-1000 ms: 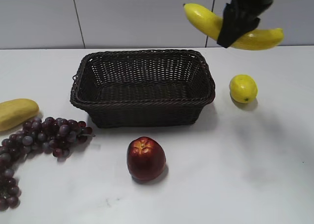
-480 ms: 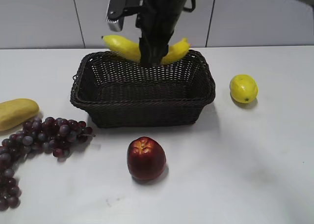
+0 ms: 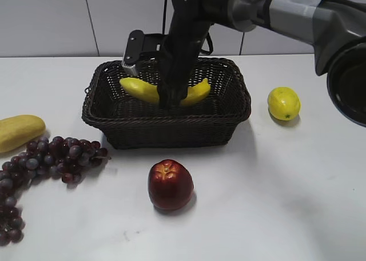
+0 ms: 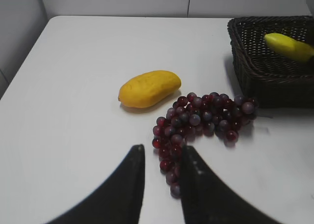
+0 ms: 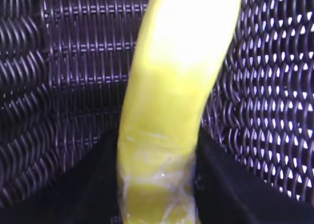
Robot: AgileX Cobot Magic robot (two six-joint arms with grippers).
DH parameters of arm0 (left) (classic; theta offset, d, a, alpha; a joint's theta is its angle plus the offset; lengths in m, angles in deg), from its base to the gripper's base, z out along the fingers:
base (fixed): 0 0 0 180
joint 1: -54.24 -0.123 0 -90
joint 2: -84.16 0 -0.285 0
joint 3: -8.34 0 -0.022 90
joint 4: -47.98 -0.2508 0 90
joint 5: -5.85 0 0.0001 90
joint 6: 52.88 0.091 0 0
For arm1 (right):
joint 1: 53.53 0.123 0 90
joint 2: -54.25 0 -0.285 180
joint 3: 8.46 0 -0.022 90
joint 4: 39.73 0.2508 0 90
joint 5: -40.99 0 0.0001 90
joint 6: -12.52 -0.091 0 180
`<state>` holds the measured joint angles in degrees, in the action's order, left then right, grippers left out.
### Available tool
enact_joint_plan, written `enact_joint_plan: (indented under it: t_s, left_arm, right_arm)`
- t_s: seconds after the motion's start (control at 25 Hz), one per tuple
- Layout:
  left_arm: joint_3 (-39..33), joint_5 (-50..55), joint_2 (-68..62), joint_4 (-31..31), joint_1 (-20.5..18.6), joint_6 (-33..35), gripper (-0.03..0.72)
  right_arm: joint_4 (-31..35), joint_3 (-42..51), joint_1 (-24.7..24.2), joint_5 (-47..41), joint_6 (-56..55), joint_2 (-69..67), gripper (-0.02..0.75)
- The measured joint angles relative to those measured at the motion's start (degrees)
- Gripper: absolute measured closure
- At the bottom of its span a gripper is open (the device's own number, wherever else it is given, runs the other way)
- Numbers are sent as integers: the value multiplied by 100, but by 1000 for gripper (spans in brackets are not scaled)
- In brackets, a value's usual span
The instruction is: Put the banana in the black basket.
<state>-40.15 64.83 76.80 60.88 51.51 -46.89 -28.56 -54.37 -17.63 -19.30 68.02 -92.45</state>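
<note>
The bright-yellow banana (image 3: 139, 88) is down inside the black basket (image 3: 166, 132), crosswise in my right gripper (image 3: 170, 98), which is opening around its middle. In the right wrist view the banana (image 5: 176, 86) fills the frame between the dark jaws, close above the woven basket floor (image 5: 64, 76); whether it touches the floor I cannot tell. My left gripper (image 4: 162, 155) is open and empty above the table, its tips at the near end of a bunch of grapes (image 4: 201, 121). The basket corner (image 4: 245, 57) and one banana end (image 4: 289, 46) show at the left wrist view's right edge.
A dull-yellow stubby fruit (image 3: 18, 130) and dark-red grapes (image 3: 46, 163) lie left of the basket. A red apple (image 3: 170, 184) sits in front of it. A lemon (image 3: 283, 103) sits to its right. The stubby fruit (image 4: 148, 89) also shows in the left wrist view.
My right gripper carried the banana from high at the upper right, leftward over the basket's back rim, then down into the basket. The other fruit has not moved.
</note>
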Motion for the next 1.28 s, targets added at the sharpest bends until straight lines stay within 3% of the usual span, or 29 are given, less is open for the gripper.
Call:
enact_joint_plan:
  t_s: [0.12, 0.2, 0.36, 0.56, 0.92, 1.08, 1.28]
  left_arm:
    - [0, 0, 0, 0, 0, 0, 451]
    - [0, 0, 0, 0, 0, 0, 451]
    - [0, 0, 0, 0, 0, 0, 451]
    - [0, 0, 0, 0, 0, 0, 451]
    - [0, 0, 0, 0, 0, 0, 451]
    - [0, 0, 0, 0, 0, 0, 451]
    - [0, 0, 0, 0, 0, 0, 451]
  right_arm:
    - [-6, -7, 0, 5, -287, 25, 155]
    - [-20, -7, 0, 5, -463, 83, 103]
    - [-115, -7, -13, -6, -732, 444, 108]
    - [-185, -7, -273, -118, -2154, 1054, 116]
    - [-433, -19, -1849, -883, -5228, 1303, 125]
    - [-433, -19, -2427, -909, -5550, 1303, 138]
    - [-473, 467, -2585, -909, -5550, 1631, 145]
